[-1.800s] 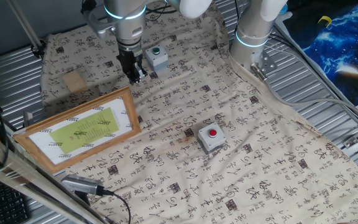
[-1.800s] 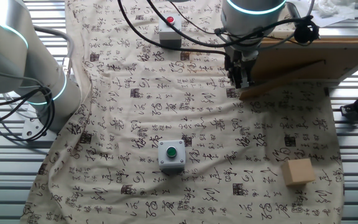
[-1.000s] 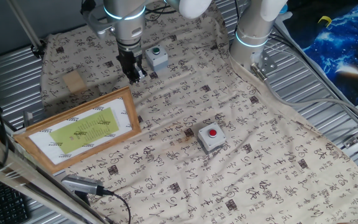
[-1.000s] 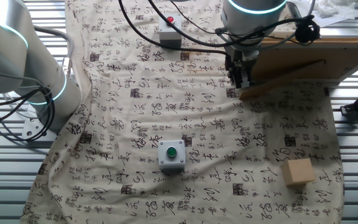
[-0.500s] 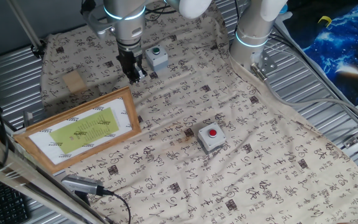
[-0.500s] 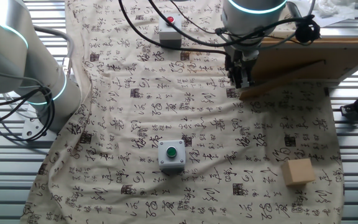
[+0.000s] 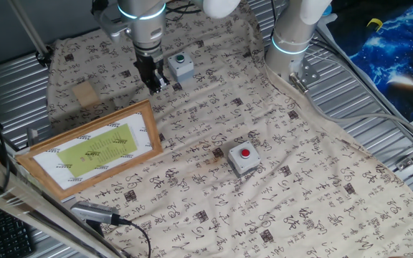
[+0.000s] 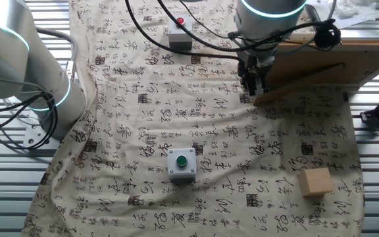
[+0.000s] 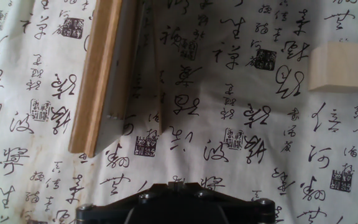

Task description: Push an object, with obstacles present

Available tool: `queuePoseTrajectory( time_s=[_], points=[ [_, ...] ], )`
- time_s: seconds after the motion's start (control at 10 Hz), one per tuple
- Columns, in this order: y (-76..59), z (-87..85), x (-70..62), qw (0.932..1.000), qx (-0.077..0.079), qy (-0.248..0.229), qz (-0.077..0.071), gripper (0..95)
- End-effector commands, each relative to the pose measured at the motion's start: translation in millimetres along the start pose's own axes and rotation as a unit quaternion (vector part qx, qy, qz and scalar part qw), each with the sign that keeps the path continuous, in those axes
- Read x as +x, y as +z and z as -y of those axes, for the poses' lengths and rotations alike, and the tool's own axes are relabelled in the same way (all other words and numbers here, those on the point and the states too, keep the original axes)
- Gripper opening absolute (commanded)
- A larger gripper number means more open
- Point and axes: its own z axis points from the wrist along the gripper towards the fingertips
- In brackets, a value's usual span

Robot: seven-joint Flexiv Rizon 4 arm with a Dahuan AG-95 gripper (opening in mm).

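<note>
The light-tan wooden block (image 7: 85,93) lies on the patterned cloth at the far left, and also shows in the other fixed view (image 8: 315,182) and at the top right of the hand view (image 9: 340,66). My gripper (image 7: 153,82) points down with its jaws together and nothing between them. It hangs well above the cloth between the block and the grey box with the green button (image 7: 181,65). It stands beside the near corner of the wood-framed yellow-green picture (image 7: 92,149), as the other fixed view (image 8: 254,85) shows. In the hand view only the fingertips' edge (image 9: 176,183) shows.
The grey box with the red button (image 7: 243,158) sits mid-cloth, far from my gripper. The picture's frame corner (image 9: 101,81) lies left of my fingers in the hand view. A second robot arm's base (image 7: 290,50) stands at the back. Ribbed metal (image 7: 378,122) surrounds the cloth.
My gripper has shifted very slightly towards the block's side. The block, both button boxes and the picture have not moved.
</note>
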Motion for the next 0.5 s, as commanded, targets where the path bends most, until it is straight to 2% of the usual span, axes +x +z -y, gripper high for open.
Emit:
queuePoseTrajectory(
  time_s=[0.1,0.4,0.5],
  points=[
    [0.3,-0.2,-0.7,1.0000,-0.001,0.000,0.001,0.0],
    [-0.4,-0.4,-0.4,1.0000,-0.001,-0.005,0.000,0.0],
    [1.0,1.6,1.2,0.9999,0.002,-0.012,-0.011,0.0]
  ],
)
